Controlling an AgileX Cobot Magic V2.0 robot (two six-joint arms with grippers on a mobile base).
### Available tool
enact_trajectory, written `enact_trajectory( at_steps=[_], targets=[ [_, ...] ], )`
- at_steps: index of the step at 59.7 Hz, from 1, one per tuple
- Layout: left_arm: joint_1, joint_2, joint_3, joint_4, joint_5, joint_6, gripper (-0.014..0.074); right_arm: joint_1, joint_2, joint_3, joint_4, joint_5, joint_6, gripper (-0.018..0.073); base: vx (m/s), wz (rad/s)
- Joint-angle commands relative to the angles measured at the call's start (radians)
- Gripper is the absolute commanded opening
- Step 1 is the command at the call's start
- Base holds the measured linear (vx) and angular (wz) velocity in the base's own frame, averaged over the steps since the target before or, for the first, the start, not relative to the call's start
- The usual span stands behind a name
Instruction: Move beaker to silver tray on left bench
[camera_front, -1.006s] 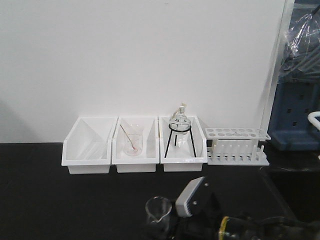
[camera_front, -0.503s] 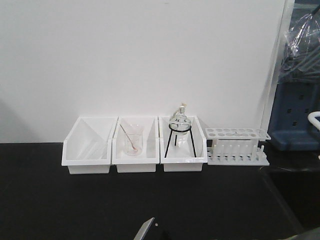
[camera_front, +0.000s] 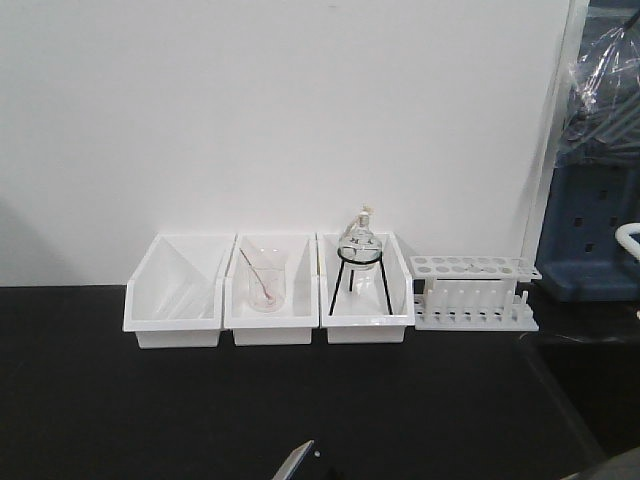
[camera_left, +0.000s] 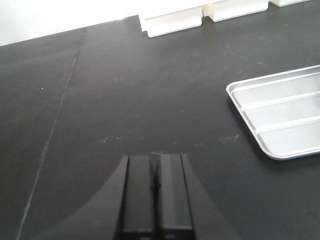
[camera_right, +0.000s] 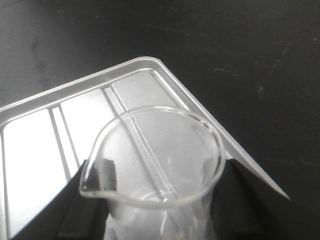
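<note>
The right wrist view shows the beaker (camera_right: 155, 165), clear and with nothing inside, its spout pointing lower left. My right gripper (camera_right: 160, 182) is shut on it, one dark finger (camera_right: 102, 175) on each side of the glass. Beneath the beaker lies the silver tray (camera_right: 60, 130), near the tray's right rim; I cannot tell whether the base touches the tray. In the left wrist view my left gripper (camera_left: 155, 167) is shut on nothing above the black worktop of the left bench (camera_left: 125, 95), with the silver tray (camera_left: 280, 117) to its right.
Three white bins (camera_front: 270, 295) stand against the back wall: one holds a beaker with a stirring rod (camera_front: 264, 280), another a round flask on a black tripod (camera_front: 358, 262). A white test tube rack (camera_front: 472, 292) stands to their right. A grey sliver (camera_front: 293, 462) shows at the bottom edge.
In the front view my right arm and the beaker, seen at the bottom edge a second ago, have dropped out of the frame. Nothing differs since half a second ago.
</note>
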Motion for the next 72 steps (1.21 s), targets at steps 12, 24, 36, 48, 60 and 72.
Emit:
enact_trajectory(
  at_steps=[12,24,36,48,60,72],
  targets=[
    [-0.007,-0.007,0.02,-0.001,-0.082,-0.002,0.0001,-0.002,-0.063,-0.025,0.024,-0.066,-0.011,0.0673,0.0,0.0],
    [-0.007,-0.007,0.02,-0.001,-0.082,-0.002,0.0001,-0.002,-0.169,-0.025,0.027,-0.044,-0.006,0.0677,0.0,0.0],
    [-0.007,-0.007,0.02,-0.001,-0.082,-0.002,0.0001,-0.003,-0.363,-0.023,-0.019,0.011,0.101,0.0621,0.0,0.0],
    [-0.007,-0.007,0.02,-0.001,-0.082,-0.002,0.0001,-0.003,-0.654,-0.021,-0.066,0.374,0.295,0.0323,0.0,0.0],
    [-0.007,-0.007,0.02,-0.001,-0.082,-0.002,0.0001,-0.003,-0.926,0.019,-0.066,0.821,0.312,-0.0016,0.0,0.0],
    [-0.007,-0.007,0.02,-0.001,-0.082,-0.002,0.0001,-0.003,-1.163,0.225,-0.086,0.892,0.303,-0.0014,0.0,0.0]
  ],
)
